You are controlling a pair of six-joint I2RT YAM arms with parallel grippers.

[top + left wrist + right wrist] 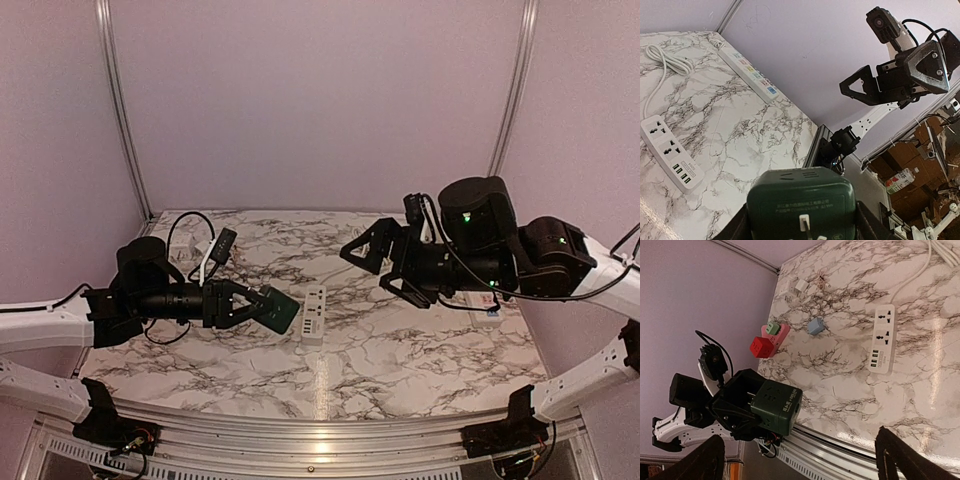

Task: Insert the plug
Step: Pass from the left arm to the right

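My left gripper [262,307] is shut on a dark green cube plug adapter [275,309] and holds it well above the table, left of the white power strip [315,313]. In the left wrist view the cube [802,200] fills the space between my fingers, its prongs facing the camera, and the strip [670,152] lies to the left. My right gripper [372,268] is open and empty, raised above the table to the right of the strip. The right wrist view shows the cube [777,407] and the strip [881,337] between its spread fingers [707,460].
A second, long power strip [747,72] lies under the right arm by the wall. A red cube [761,346], a pink and green adapter [775,330], a blue cube [815,326] and white adapters [795,286] sit towards the left side. An aluminium rail [320,425] edges the table front.
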